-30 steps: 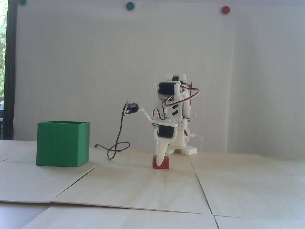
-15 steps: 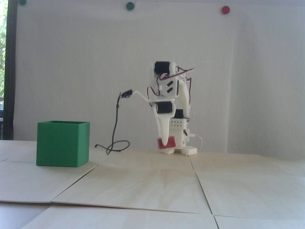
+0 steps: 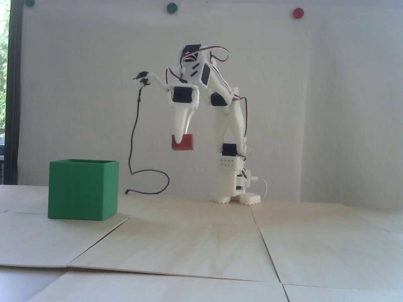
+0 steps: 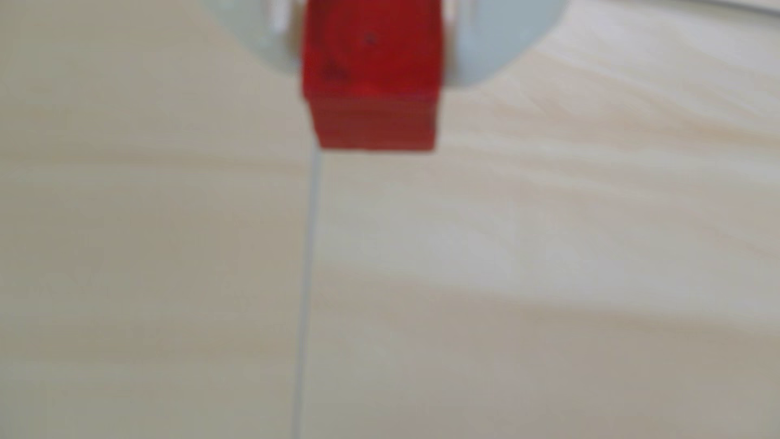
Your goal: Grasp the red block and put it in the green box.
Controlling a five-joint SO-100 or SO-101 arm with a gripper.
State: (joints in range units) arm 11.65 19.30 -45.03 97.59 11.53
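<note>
My arm [image 3: 225,125] was white printed plastic with black servos, red-and-white wires looping on top, and a tapered white pincer [image 3: 182,138].

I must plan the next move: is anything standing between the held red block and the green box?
Nothing visible does. In the fixed view the gripper holds the red block above the level of the green box rim, with only open air between; the hanging black cable looks farther back.

In the fixed view the green box [image 3: 82,189] sits on the table [image 3: 201,245], left of the arm's base [image 3: 231,181].
</note>
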